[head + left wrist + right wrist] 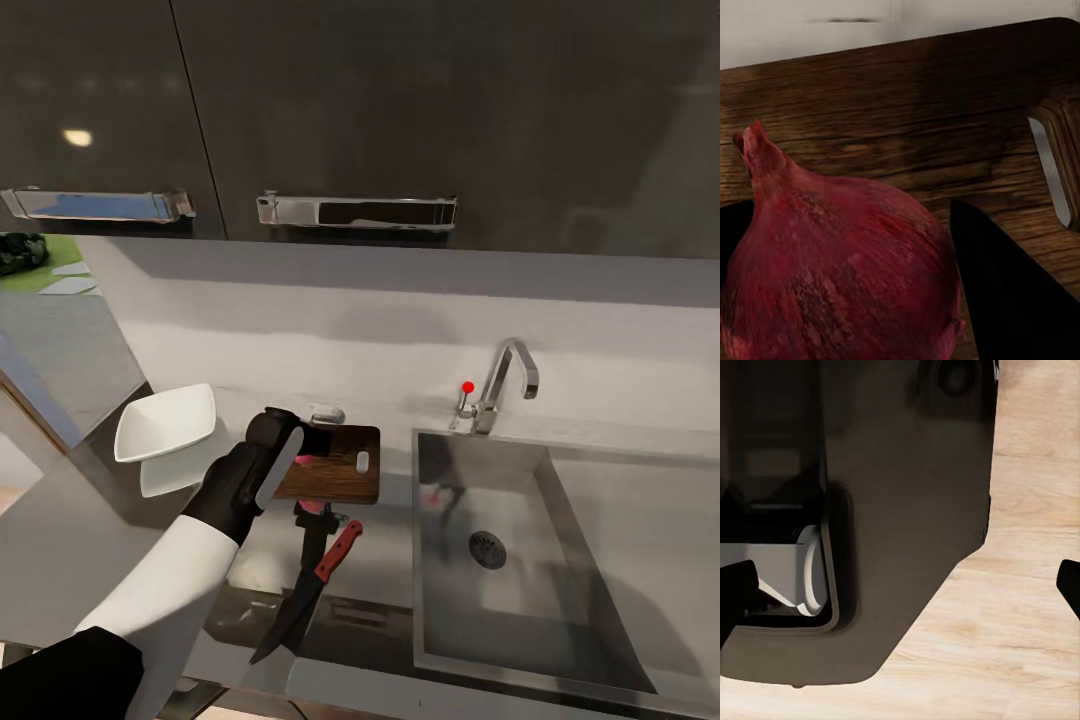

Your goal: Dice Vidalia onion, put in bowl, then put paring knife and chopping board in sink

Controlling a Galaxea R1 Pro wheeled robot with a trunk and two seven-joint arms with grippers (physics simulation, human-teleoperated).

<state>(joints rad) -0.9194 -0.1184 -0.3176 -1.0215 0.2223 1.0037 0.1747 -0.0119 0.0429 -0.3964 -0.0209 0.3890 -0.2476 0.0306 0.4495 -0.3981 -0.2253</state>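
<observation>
My left gripper point(303, 452) is shut on the dark red Vidalia onion point(840, 270), its black fingers point(1012, 300) on either side of the bulb. It holds the onion over the left part of the dark wooden chopping board point(345, 470); whether the onion touches the wood I cannot tell. The board's grain and handle slot point(1054, 172) show in the left wrist view. The paring knife point(310, 590) lies on the countertop point(60, 560) in front of the board, red handle toward the board. The white bowl point(165, 422) stands left of the board. The right gripper point(900, 585) is open.
The grey sink point(455, 610) with its round drain point(487, 549) lies right of the board, with the chrome tap point(508, 378) behind it. Dark wall cabinets point(400, 110) hang overhead. In the right wrist view the robot's dark body point(870, 472) stands over a light wooden floor point(1020, 645).
</observation>
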